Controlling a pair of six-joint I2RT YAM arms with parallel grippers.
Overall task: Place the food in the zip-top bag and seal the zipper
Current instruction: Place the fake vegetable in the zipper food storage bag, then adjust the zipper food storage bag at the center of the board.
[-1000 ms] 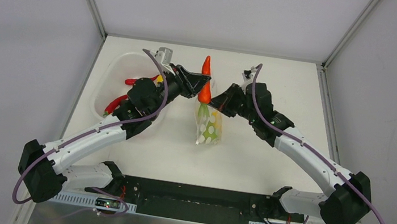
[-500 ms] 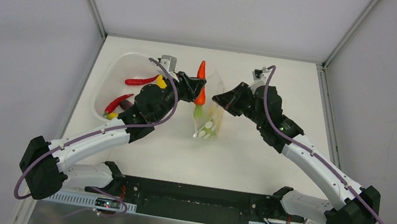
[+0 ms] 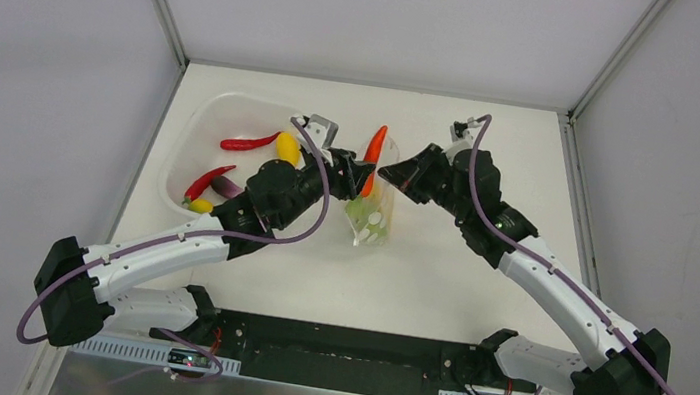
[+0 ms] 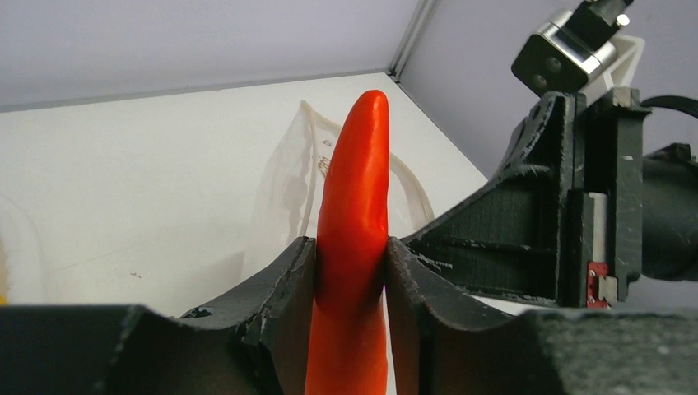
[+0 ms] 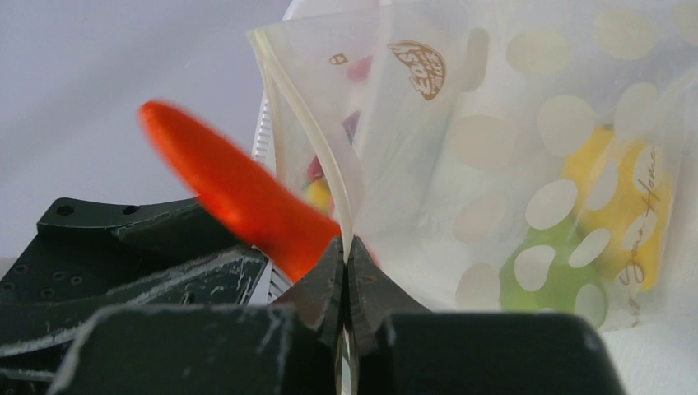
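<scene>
Mid-frame in the top view, the orange toy carrot [image 4: 355, 189] is pinched mid-body, tip up, by the left gripper [image 4: 349, 262] at the mouth of the zip-top bag [image 5: 510, 148]. The bag's limp rim is clamped flat by the right gripper [image 5: 346, 267]. The carrot is judged light, stiff and slippery.

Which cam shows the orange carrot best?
Left wrist: the carrot fills the frame, sharp, clamped in the left gripper. Right wrist shows it blurred beside the bag rim. Top external shows it small, at the bag mouth.
</scene>
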